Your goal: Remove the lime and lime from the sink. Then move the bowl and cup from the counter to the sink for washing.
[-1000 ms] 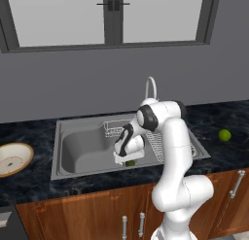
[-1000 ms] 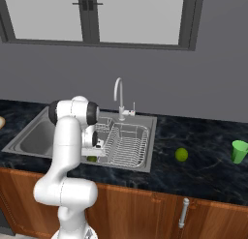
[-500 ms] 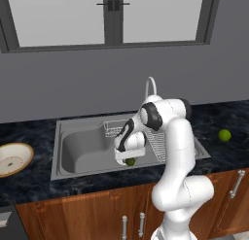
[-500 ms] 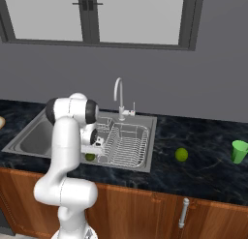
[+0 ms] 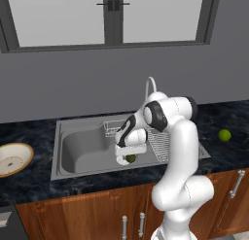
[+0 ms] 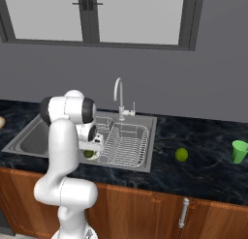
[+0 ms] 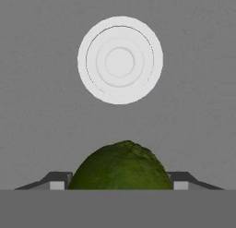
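Observation:
My gripper hangs over the sink near its front edge, shut on the darker green lime. In the hand view that lime sits between the two finger tips, above the grey basin floor and its round white drain. The right base view has the same lime under the hand, left of the wire rack. The brighter lime lies on the black counter right of the sink. The green cup stands far right. The tan-rimmed bowl rests on the counter left of the sink.
A curved chrome faucet rises behind the basin, below a window. The wire rack fills the sink's right half. Brown cabinet fronts with handles run under the counter edge.
The gripper with the dark lime in it has risen very slightly above the basin floor. Nothing else has moved.

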